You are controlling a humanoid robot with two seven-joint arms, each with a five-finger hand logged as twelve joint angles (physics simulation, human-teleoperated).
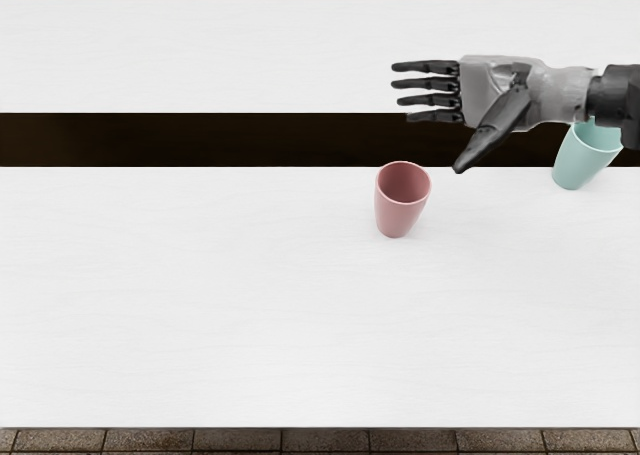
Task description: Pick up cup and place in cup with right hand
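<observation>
One pink cup point(398, 217) stands near the spread fingers point(432, 100).

The desk point(200, 305) has a white surface with faint, lengthwise grain. A straight dark band point(200, 140) divides it into a far section and a wider near section. Two cups stand upright on the near section, mouths upward and well apart: the pink cup point(397, 218) right of center, and the light teal cup point(578, 165) toward the right edge, its rim partly hidden.
</observation>
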